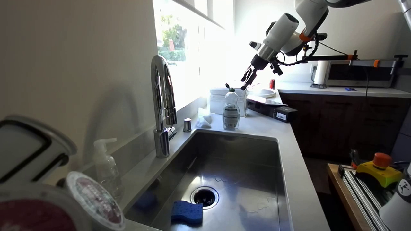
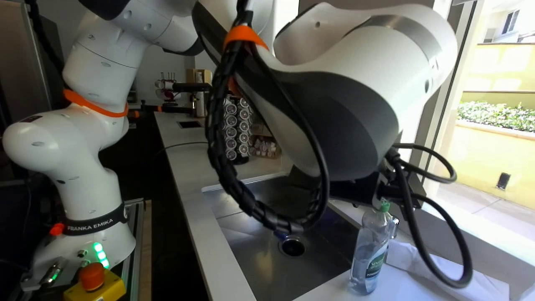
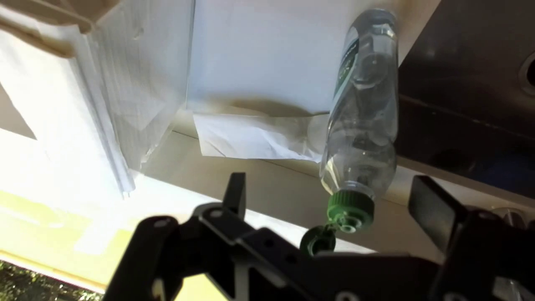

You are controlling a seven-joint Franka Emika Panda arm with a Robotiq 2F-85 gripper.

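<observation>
My gripper (image 1: 246, 82) is open and holds nothing. It is in the air, angled down, above the far end of the counter in an exterior view. A clear dish soap bottle (image 1: 231, 112) with a label stands upright on the counter by the sink. It also shows in an exterior view (image 2: 368, 255) and in the wrist view (image 3: 368, 113). Its green cap (image 3: 350, 209) has the lid flipped open. In the wrist view the cap appears between the spread fingers (image 3: 328, 194), apart from both. A blue sponge (image 1: 187, 212) lies in the sink near the drain.
The steel sink (image 1: 284, 179) has a tall chrome faucet (image 1: 158, 106) on the window side. A white box (image 1: 216, 101), crumpled paper (image 1: 203, 118) and a black box (image 1: 273, 109) are near the bottle. A pump dispenser (image 1: 107, 166) and round-lidded containers (image 1: 96, 200) stand in the foreground.
</observation>
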